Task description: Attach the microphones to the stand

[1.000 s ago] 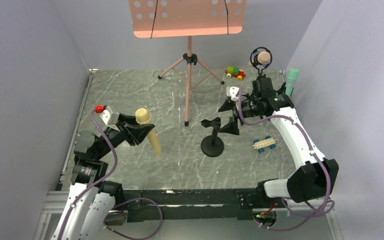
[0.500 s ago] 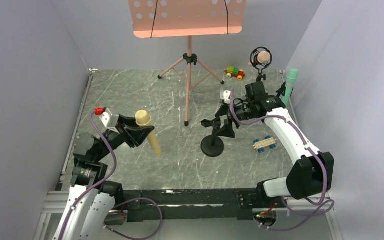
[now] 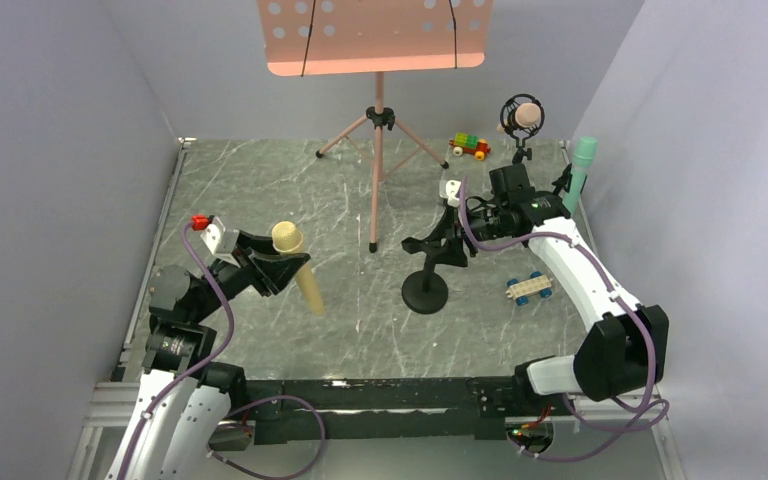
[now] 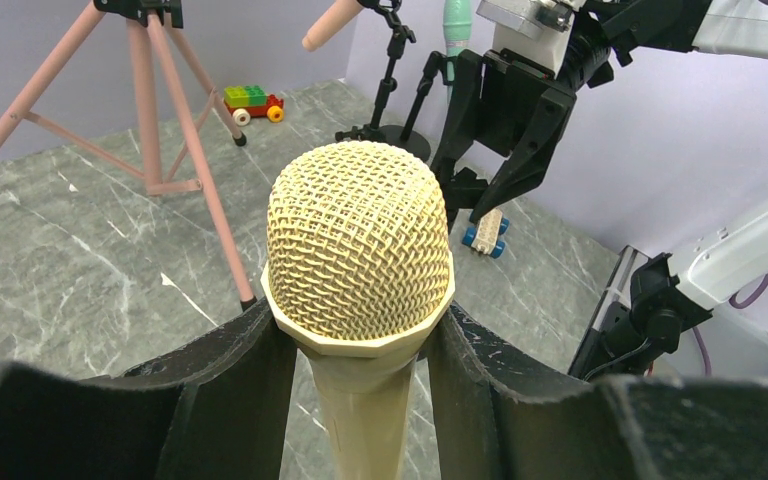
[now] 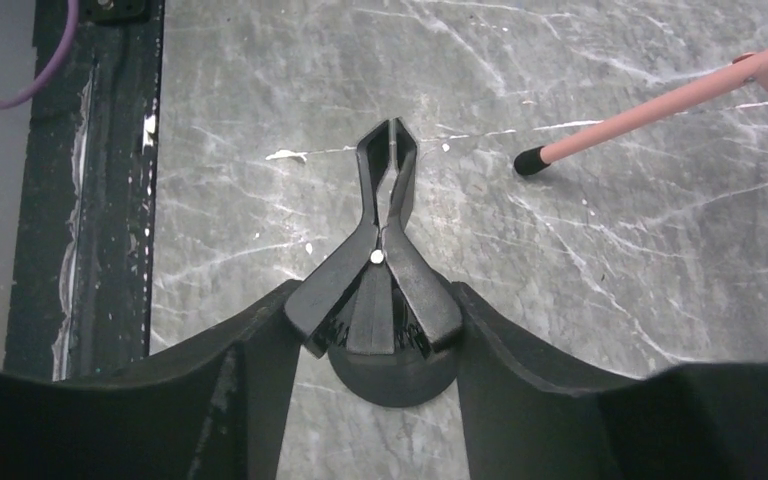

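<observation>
**A:** What have you got on the left?

**B:** My left hand (image 3: 282, 264) is clamped on the pale yellow plastic microphone (image 4: 358, 250), just under its mesh head. I'm holding it upright above the grey marbled bench (image 3: 260, 190), well apart from any holder

**A:** And the middle?

**B:** The low black desk stand with a round base (image 3: 425, 293) sits there. My right hand (image 3: 450, 240) has a finger against each wing of the black spring clip (image 5: 378, 290) on top of it. I'd call that closed on the clip, though the clip's mouth looks barely parted

**A:** So which step is this?

**B:** Opening the clip for the yellow microphone, I reckon. Next I need a firmer squeeze until the mouth gapes. Then I carry the left arm across and lay the handle between the prongs. I'd ease off the right side first so the clip bites, then the left

**A:** The other two?

**B:** Further right, the salmon pink microphone (image 3: 525, 117) sits in a ring holder at the back. The teal green microphone (image 3: 584, 158) stands upright by the right wall. Both look mounted to me, but the teal one's holder is mostly hidden

**A:** Any brands or lettering?

**B:** None I can read on the microphones, the stand or the arms
</observation>
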